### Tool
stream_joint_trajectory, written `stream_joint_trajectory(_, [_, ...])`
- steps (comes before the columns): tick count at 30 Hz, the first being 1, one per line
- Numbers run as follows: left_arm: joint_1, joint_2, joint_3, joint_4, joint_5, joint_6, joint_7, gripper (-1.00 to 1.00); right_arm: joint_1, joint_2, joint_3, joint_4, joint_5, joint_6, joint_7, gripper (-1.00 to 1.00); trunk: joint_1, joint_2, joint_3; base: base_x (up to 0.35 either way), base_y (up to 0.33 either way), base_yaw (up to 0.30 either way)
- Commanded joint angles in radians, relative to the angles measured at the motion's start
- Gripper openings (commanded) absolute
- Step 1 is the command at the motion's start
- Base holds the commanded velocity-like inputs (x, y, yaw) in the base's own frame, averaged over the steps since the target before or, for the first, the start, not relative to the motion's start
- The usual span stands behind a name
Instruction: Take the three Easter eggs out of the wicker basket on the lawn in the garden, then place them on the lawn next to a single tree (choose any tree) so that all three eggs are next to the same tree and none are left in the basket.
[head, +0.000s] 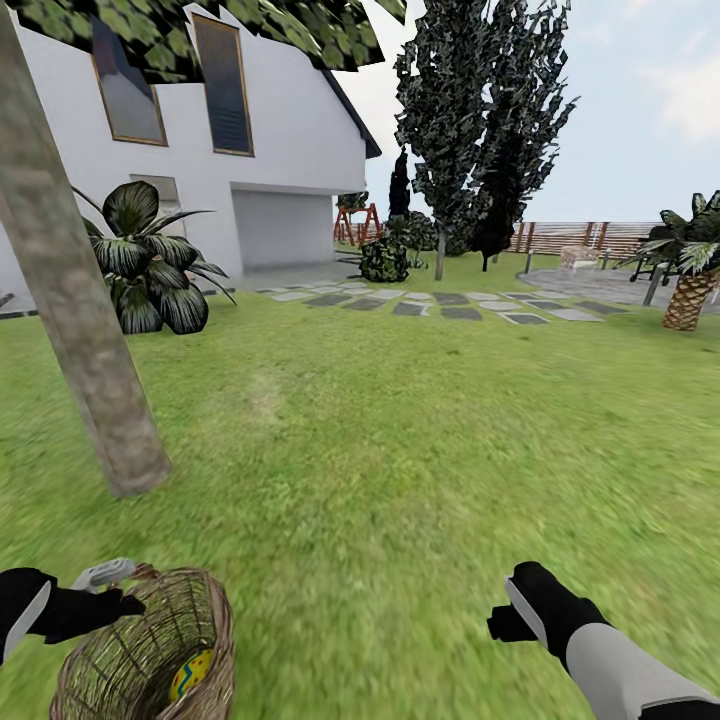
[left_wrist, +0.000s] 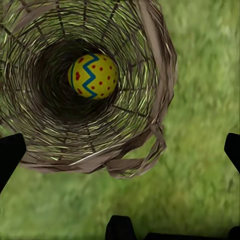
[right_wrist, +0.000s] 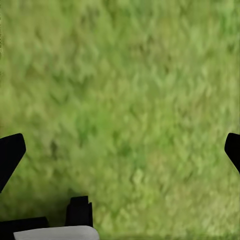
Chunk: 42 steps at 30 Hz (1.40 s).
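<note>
The wicker basket (head: 150, 650) stands on the lawn (head: 400, 450) at my lower left, a short way in front of the tree (head: 80, 330) with the bare grey-brown trunk. One yellow Easter egg (left_wrist: 93, 75) with red dots and a blue-green zigzag lies at the basket's bottom (head: 192, 673). The other two eggs are out of view. My left gripper (left_wrist: 120, 155) hangs open above the basket's rim (left_wrist: 125, 162), at its far left edge. My right gripper (head: 510, 620) is open over bare grass (right_wrist: 120, 100), well to the right of the basket.
A dark broad-leaved shrub (head: 150, 260) grows behind the trunk by the white house (head: 270, 150). Stepping stones (head: 440, 305) cross the far lawn. Dark cypresses (head: 480, 120) stand at the back, a short palm (head: 690, 280) and a slatted fence (head: 590, 235) at the right.
</note>
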Motion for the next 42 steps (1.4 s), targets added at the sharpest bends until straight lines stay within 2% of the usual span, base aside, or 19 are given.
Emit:
stream_joint_trajectory(1, [0.000,0.000,0.007,-0.001,0.006,0.008,0.001,1.00,0.000,-0.001,0.007,-0.002,-0.009,0.005,-0.007,1.00,0.000,-0.001,-0.001,0.000,0.000,0.000])
stream_joint_trajectory(4, [-0.001,-0.001,0.016,0.000,0.005,0.007,0.003,1.00,0.000,-0.001,0.007,-0.002,-0.009,0.005,-0.006,1.00,-0.012,0.020,0.008,0.000,0.000,0.000])
stream_joint_trajectory(18, [0.000,-0.005,0.017,0.001,0.006,0.009,0.001,1.00,0.000,-0.001,0.007,-0.001,-0.009,0.005,-0.007,1.00,-0.065,0.118,0.052,0.000,0.000,0.000])
stream_joint_trajectory(26, [0.000,-0.008,0.017,0.001,0.006,0.009,0.001,1.00,0.000,-0.002,0.007,-0.002,-0.009,0.005,-0.007,1.00,-0.065,0.118,0.052,0.000,0.000,0.000])
stream_joint_trajectory(31, [-0.001,-0.019,0.017,0.001,0.005,0.009,0.003,1.00,0.000,-0.003,0.006,-0.002,-0.009,0.005,-0.007,1.00,-0.046,0.083,0.037,0.000,0.000,0.000])
stream_joint_trajectory(42, [-0.001,-0.024,0.017,0.001,0.007,0.010,0.003,1.00,0.000,-0.002,0.007,-0.002,-0.009,0.005,-0.007,1.00,-0.004,0.006,0.002,0.000,0.000,0.000])
